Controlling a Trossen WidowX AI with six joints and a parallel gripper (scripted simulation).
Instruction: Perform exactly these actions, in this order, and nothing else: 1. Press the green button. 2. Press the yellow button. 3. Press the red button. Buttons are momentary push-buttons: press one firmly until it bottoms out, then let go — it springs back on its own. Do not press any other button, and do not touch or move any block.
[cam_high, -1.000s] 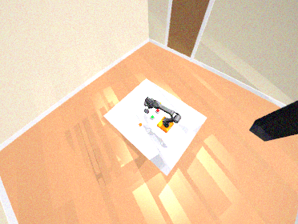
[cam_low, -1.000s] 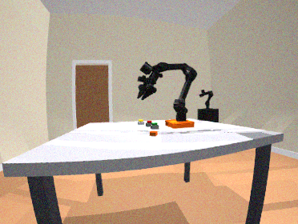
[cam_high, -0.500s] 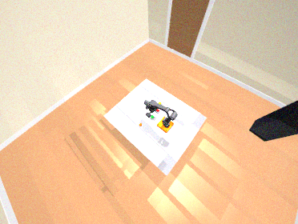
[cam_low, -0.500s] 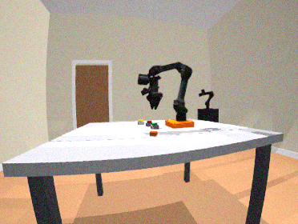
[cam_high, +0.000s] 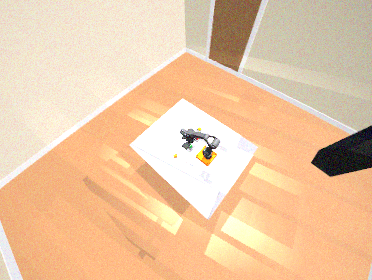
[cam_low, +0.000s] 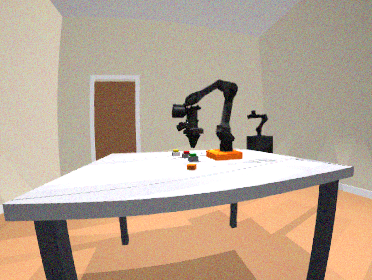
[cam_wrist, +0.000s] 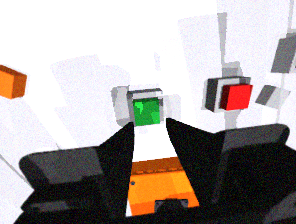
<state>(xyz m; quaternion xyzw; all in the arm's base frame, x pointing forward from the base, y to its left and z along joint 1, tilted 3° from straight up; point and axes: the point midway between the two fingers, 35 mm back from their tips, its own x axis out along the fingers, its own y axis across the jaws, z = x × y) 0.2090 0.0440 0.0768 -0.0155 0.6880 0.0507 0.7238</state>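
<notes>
The claw is hanging above the table with its tips pointing down, and its jaws are narrowing toward each other with nothing between them. In the wrist view the green button is sitting straight ahead of the tips, just beyond them, and a clear gap is showing in the exterior view, so nothing is being touched. The red button is lying off to the claw's right; an orange block is lying well off to its left. The yellow button is not showing in the wrist view. As I am judging it, 0 of 3 presses are done: green is coming up as step 1, with yellow and red remaining.
</notes>
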